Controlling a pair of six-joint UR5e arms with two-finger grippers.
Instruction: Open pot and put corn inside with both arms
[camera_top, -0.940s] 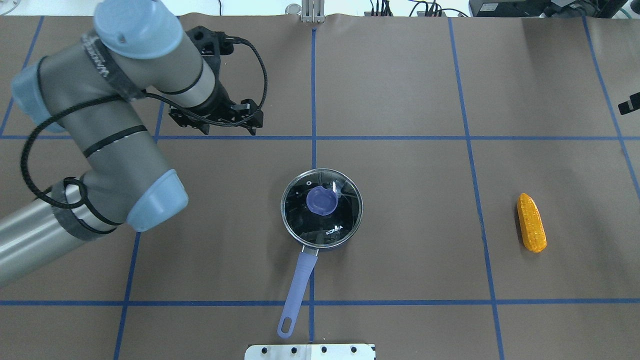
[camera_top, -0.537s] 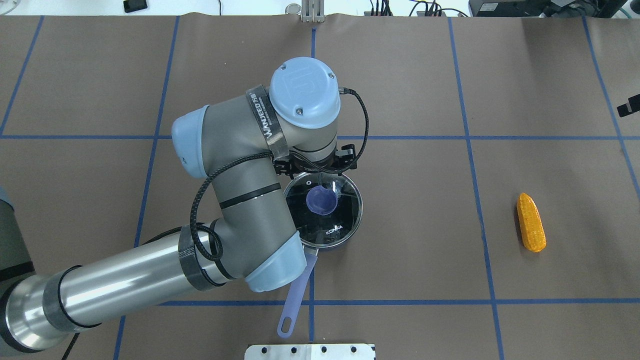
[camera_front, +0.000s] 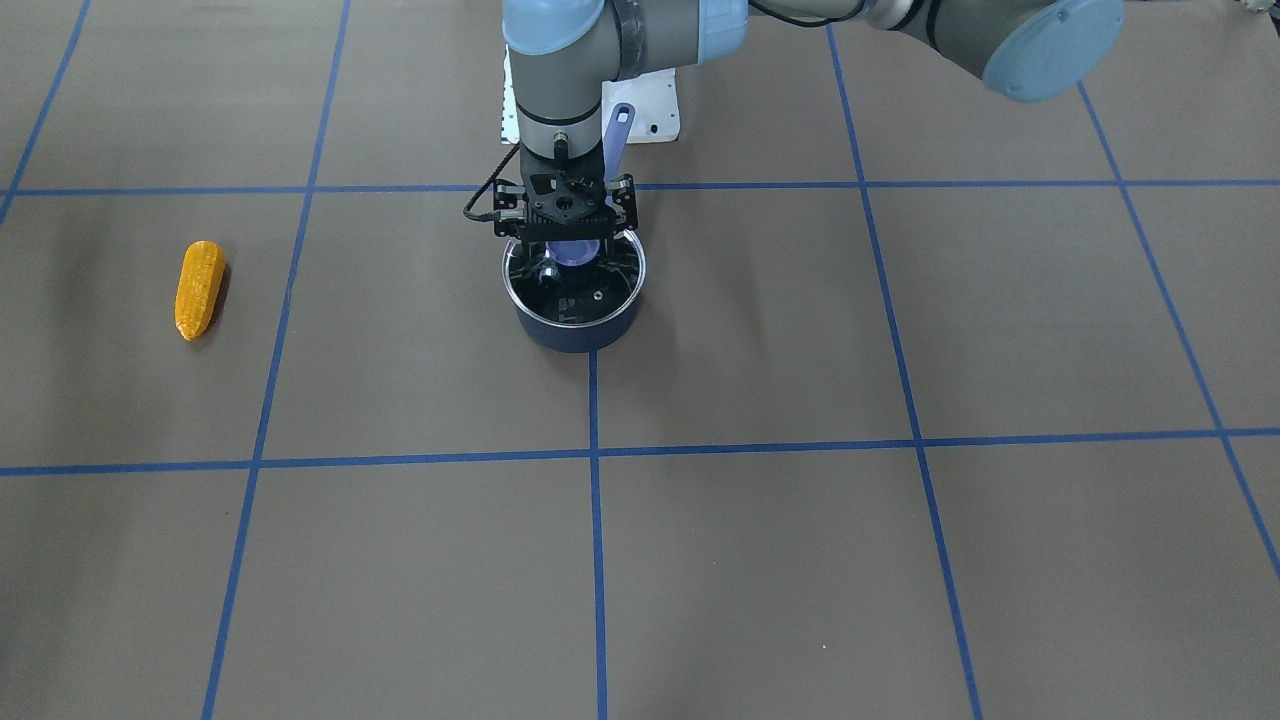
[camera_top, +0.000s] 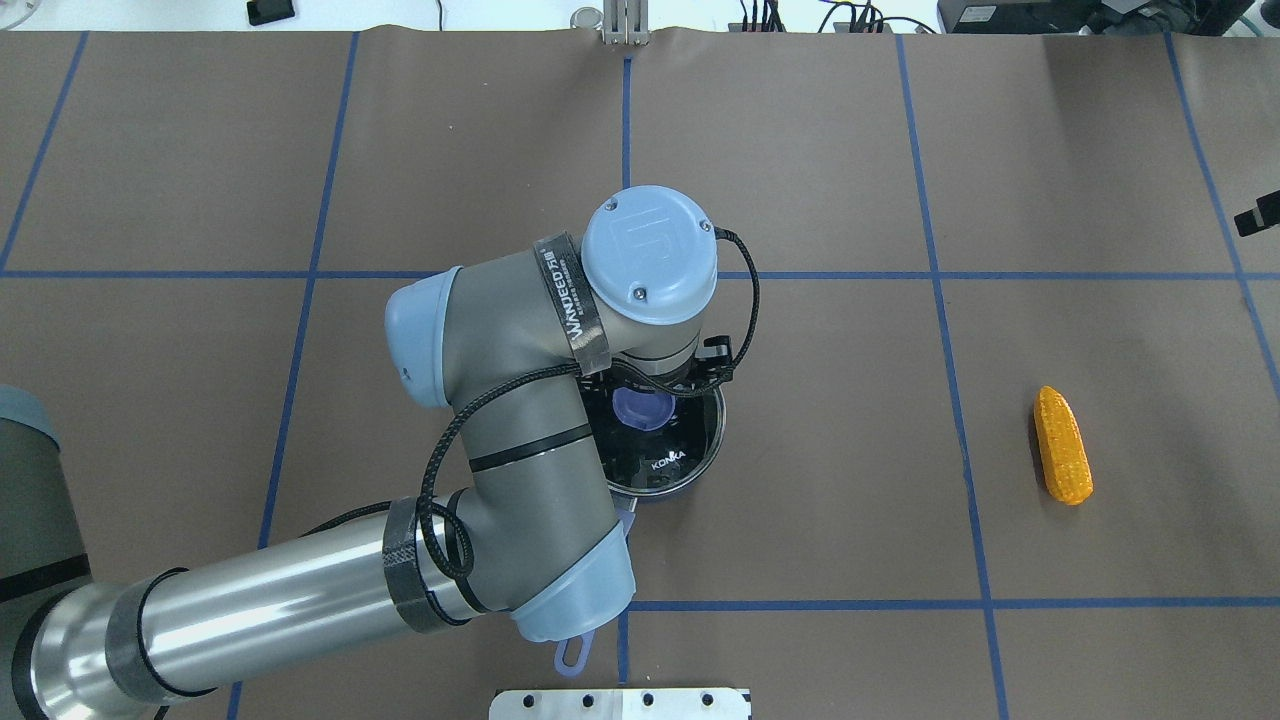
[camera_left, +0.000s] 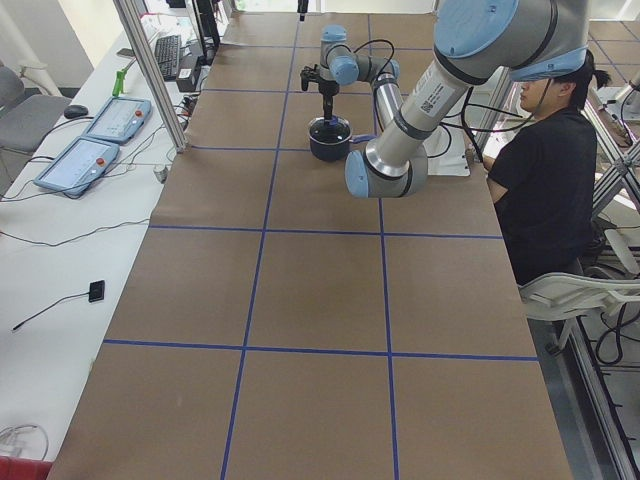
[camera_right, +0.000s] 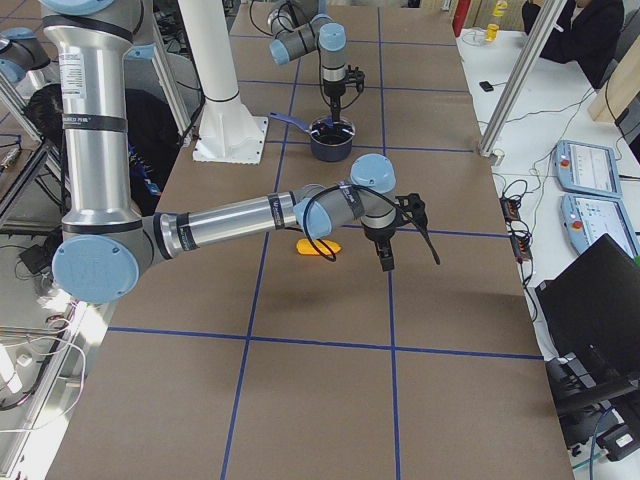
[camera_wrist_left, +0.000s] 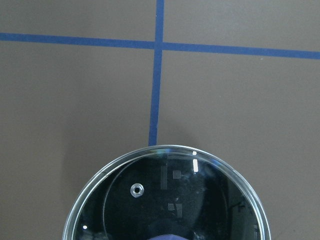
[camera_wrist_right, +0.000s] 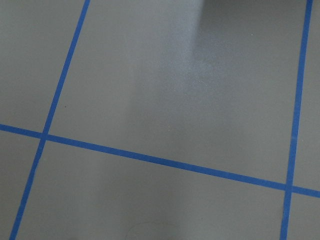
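The left gripper's (camera_front: 568, 245) jaws stand apart, pointing straight down, with one finger on each side of the blue knob (camera_front: 576, 251) and no grip on it that shows. The knob belongs to the glass lid (camera_wrist_left: 170, 200), which sits shut on the pot (camera_front: 575, 332) directly under these jaws. The pot's handle (camera_front: 619, 124) runs from below the jaws back toward the robot's base, passing under the left arm. The corn (camera_top: 1062, 445) lies flat on the table (camera_front: 800, 560), well apart from the left jaws and off to the robot's right. The right gripper (camera_right: 386, 262) hangs high over the table with the corn near it on the robot's side. Whether its jaws are spread or closed cannot be told, and they carry nothing visible.
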